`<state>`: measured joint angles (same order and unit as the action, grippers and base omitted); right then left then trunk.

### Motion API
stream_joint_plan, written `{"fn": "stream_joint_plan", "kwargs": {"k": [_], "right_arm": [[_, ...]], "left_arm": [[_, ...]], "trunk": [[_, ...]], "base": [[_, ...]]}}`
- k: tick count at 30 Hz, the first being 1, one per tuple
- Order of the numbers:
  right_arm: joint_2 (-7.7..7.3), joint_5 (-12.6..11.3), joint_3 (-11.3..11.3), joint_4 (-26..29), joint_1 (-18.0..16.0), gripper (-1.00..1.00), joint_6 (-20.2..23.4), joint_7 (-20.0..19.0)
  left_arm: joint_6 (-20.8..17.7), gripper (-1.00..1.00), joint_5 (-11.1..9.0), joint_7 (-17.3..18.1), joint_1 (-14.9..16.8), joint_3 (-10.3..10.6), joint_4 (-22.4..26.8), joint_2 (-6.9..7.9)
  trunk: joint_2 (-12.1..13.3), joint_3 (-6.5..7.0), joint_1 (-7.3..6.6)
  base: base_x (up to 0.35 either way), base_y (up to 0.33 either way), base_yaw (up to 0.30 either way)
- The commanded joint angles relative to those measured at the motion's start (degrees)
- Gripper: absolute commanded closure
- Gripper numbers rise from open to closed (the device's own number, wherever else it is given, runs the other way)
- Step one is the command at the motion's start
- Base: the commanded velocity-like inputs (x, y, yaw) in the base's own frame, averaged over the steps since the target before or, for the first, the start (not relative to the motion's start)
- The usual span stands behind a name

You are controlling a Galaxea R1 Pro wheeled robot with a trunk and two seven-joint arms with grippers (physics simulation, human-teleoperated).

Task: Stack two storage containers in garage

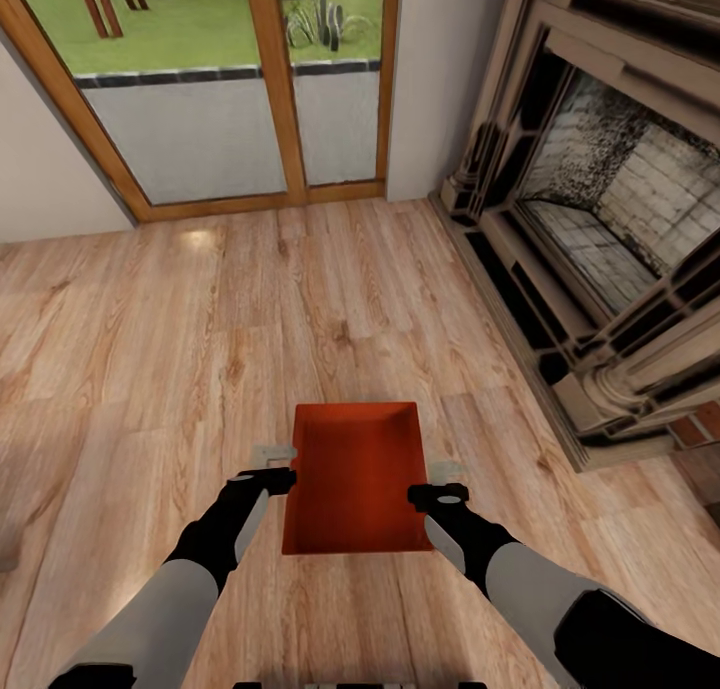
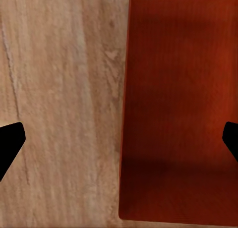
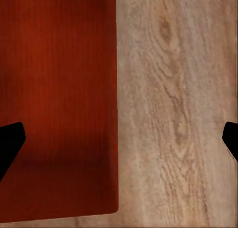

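Lower centre of frame: storage container (image 1: 356,479) between left gripper (image 1: 273,466) and right gripper (image 1: 440,478), both spread, straddling its side walls. We judge it rigid, light; grip those walls.

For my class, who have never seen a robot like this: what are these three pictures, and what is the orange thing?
They are simulator renders from a two-armed wheeled robot. The big picture looks down from its head at a wood floor, with glass doors ahead and a fireplace beside them. An orange-red bin sits on the floor. The left gripper and right gripper flank it. The other two pictures come from wrist cameras, each looking along open fingers straddling a side wall of the bin. Nothing is held.
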<state>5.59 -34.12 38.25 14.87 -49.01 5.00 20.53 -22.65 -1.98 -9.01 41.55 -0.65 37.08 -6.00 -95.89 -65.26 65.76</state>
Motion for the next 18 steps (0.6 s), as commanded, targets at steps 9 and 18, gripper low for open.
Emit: {"fn": "stream_joint_plan", "kwargs": {"k": [9,18], "right_arm": [[-1.61,-0.2,0.4,0.2,0.0,-1.0,0.4,0.4],[-1.32,-0.2,0.5,0.2,0.0,-1.0,0.5,0.4]], "left_arm": [[-0.3,-1.0,-0.2,-0.2,0.0,-0.1,0.1,-0.06],[-0.3,-1.0,-0.2,-0.2,0.0,-0.1,-0.1,-0.03]], "trunk": [[-0.8,-0.4,0.44],[-4.4,-2.01,2.42]], "base": [[0.0,0.0,0.0],[0.0,0.0,0.0]]}}
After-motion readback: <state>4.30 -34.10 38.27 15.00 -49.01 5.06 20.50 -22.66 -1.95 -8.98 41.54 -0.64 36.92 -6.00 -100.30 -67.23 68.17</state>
